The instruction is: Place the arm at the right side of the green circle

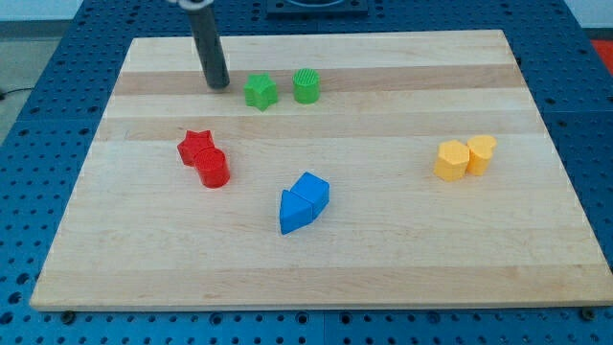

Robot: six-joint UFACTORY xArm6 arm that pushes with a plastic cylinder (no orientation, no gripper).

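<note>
Our tip (218, 84) rests left of the green star (260, 92); the green circle (306, 86) looks light, rigid, slideable. No end effector shows; only a rod.

A green star (260, 92), red star (195, 146) touching red cylinder (214, 169), blue pair (304, 201), yellow pair (465, 157) on wooden board (402, 259).

- My tip (217, 84) rests on the surface (383, 259) at far left, just left of the green star (260, 92).
- The green circle (306, 86) stands just right of that star.
- Red star (195, 147) and red cylinder (213, 168) touch, at left.
- Two blue blocks (304, 201) sit together near centre.
- Two yellow blocks (465, 157) touch at right.
</note>
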